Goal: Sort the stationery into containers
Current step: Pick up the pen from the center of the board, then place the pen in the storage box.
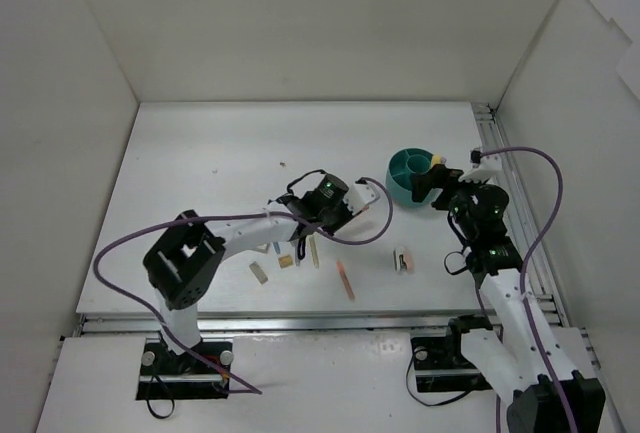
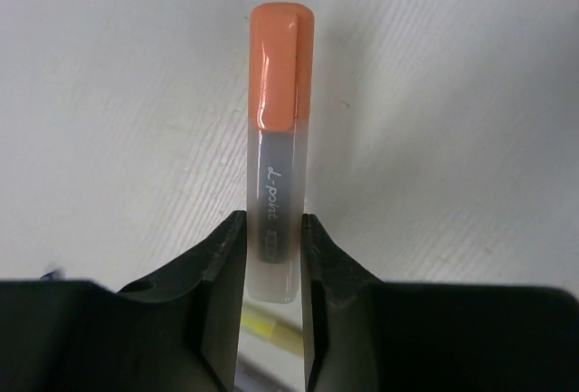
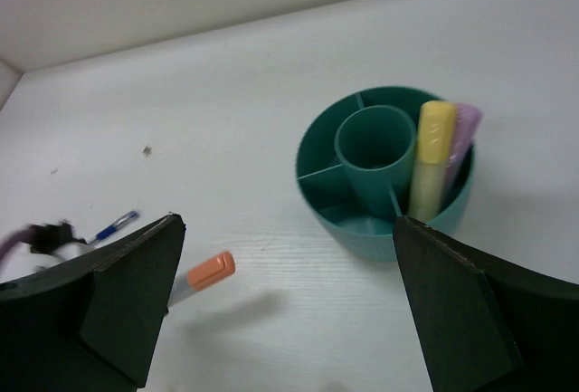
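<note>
Left of the teal organiser (image 3: 357, 229), left pincer (image 2: 274, 229) clamped on an orange-capped marker (image 2: 280, 93) held off the desk (image 1: 200, 173), right pincer (image 3: 285, 224) spread wide and empty beside the organiser, yellow marker (image 3: 432, 152) and purple marker (image 3: 466, 129) standing inside.

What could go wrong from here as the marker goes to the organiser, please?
The left gripper pinches the orange marker near its tail, so it could pivot or slip. The open right gripper hangs close to the organiser, so the two grippers might collide there. The yellow marker leaning inside could get knocked.
</note>
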`<state>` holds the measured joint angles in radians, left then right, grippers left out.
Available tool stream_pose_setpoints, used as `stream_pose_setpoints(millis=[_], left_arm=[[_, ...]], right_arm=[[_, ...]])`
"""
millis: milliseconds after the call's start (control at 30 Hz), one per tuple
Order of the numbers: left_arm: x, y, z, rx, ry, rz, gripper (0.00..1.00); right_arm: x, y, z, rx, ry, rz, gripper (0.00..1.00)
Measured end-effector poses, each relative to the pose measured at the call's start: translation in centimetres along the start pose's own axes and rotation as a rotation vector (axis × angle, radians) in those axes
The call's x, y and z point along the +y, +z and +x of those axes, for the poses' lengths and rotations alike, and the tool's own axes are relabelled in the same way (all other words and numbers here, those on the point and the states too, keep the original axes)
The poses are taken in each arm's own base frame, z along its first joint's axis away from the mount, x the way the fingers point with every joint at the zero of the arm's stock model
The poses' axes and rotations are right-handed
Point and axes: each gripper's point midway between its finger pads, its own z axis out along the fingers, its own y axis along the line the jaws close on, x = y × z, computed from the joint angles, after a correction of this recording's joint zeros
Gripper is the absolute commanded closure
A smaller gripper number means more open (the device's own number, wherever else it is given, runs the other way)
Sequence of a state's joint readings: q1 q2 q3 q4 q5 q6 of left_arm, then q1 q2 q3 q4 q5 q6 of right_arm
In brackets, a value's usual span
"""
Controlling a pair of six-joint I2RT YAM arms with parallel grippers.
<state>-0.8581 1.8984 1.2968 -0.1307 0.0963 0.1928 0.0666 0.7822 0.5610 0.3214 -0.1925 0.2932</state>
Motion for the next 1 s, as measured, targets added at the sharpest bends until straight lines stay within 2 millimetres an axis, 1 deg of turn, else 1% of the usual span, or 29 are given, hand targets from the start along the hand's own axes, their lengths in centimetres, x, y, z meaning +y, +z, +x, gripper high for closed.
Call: stream_pose_setpoints(millis=[67, 167, 233, 300, 367, 433, 600, 733, 833, 867, 933, 967, 1000], left_arm=[[0.4, -2.2, -1.6, -0.08, -0.015, -0.026, 1.0], [1.3, -5.7, -4.7, -0.222, -0.032, -0.067, 1.0], [1.8, -7.6, -6.7, -0.308, -0.044, -0.09, 1.0], [2.2, -8.6, -8.1, -0.366, -0.055, -0.107, 1.0], [2.4, -9.0, -8.6, -0.392, -0.066, -0.116, 1.0], [2.5, -8.9, -8.5, -0.397, -0.078, -0.125, 1.0], [2.3, -8.4, -7.9, -0.396, -0.107, -0.127, 1.0], [2.4, -8.6, -8.6, -0.431, -0.126, -0.13, 1.0], [2.3, -8.8, -9.3, -0.457, -0.129, -0.129, 1.0], [2.3, -8.8, -9.4, -0.464, -0.128, -0.128, 1.0], [2.1, -8.9, -9.7, -0.475, -0.126, -0.124, 1.0], [2.0, -8.9, -9.8, -0.478, -0.125, -0.12, 1.0], [2.0, -8.9, -9.9, -0.482, -0.124, -0.119, 1.0]], right_arm=[[1.0, 0.7, 1.3, 0.048, 0.02, -0.042, 0.02], [3.7, 1.7, 3.6, 0.131, 0.053, -0.151, 0.02], [5.6, 2.5, 4.9, 0.182, 0.087, -0.218, 0.02], [7.0, 3.1, 5.9, 0.219, 0.118, -0.267, 0.02], [8.0, 3.7, 6.6, 0.243, 0.146, -0.291, 0.02], [8.7, 4.0, 7.0, 0.255, 0.169, -0.304, 0.02], [10.0, 4.5, 6.9, 0.244, 0.231, -0.319, 0.02], [10.6, 5.3, 7.1, 0.248, 0.273, -0.314, 0.03], [10.8, 5.9, 7.3, 0.252, 0.29, -0.304, 0.17], [10.9, 6.1, 7.4, 0.254, 0.295, -0.304, 0.26], [11.1, 6.5, 7.6, 0.259, 0.303, -0.301, 0.42], [11.4, 6.7, 7.6, 0.261, 0.306, -0.305, 0.58], [11.6, 6.8, 7.6, 0.261, 0.304, -0.309, 0.66]])
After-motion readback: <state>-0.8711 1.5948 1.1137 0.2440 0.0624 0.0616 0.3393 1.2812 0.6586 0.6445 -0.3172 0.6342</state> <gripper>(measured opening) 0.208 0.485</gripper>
